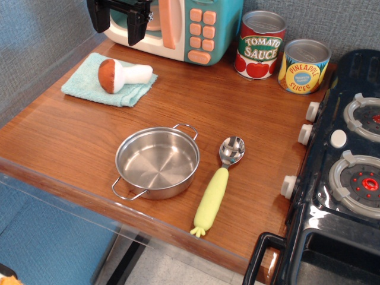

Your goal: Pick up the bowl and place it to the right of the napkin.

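Observation:
The shiny steel bowl (157, 162) with two wire loop handles sits upright and empty on the wooden counter, near its front edge. The light teal napkin (98, 83) lies at the back left of the counter, with a brown-capped plush mushroom (122, 75) lying on it. My gripper (119, 22) hangs at the top left, above and behind the napkin, in front of the toy microwave. Its two black fingers stand apart and hold nothing. It is far from the bowl.
A metal spoon with a yellow handle (218, 186) lies just right of the bowl. A teal toy microwave (190, 27) stands at the back. A tomato sauce can (260, 44) and a pineapple slices can (304, 66) stand at the back right. A black toy stove (344, 172) borders the right side.

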Robot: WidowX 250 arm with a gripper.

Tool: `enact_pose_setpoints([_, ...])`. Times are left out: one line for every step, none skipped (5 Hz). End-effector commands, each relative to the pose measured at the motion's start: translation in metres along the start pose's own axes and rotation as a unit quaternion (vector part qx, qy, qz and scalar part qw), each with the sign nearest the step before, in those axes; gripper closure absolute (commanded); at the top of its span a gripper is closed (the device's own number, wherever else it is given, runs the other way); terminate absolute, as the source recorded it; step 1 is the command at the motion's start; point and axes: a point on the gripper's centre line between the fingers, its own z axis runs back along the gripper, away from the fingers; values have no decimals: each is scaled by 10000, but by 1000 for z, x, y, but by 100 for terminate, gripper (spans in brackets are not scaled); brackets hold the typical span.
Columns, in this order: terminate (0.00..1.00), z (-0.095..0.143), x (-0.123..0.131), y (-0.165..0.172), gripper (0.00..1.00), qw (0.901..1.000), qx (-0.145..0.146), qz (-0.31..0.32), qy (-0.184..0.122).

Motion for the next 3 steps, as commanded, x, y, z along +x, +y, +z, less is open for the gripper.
enact_pose_setpoints([0,0,0,0,0,10000,0,0,0])
enact_pose_setpoints([0,13,-17,-16,0,9994,55,-215,-278])
enact_pose_setpoints([0,33,-36,-46,0,9955,117,-705,-620])
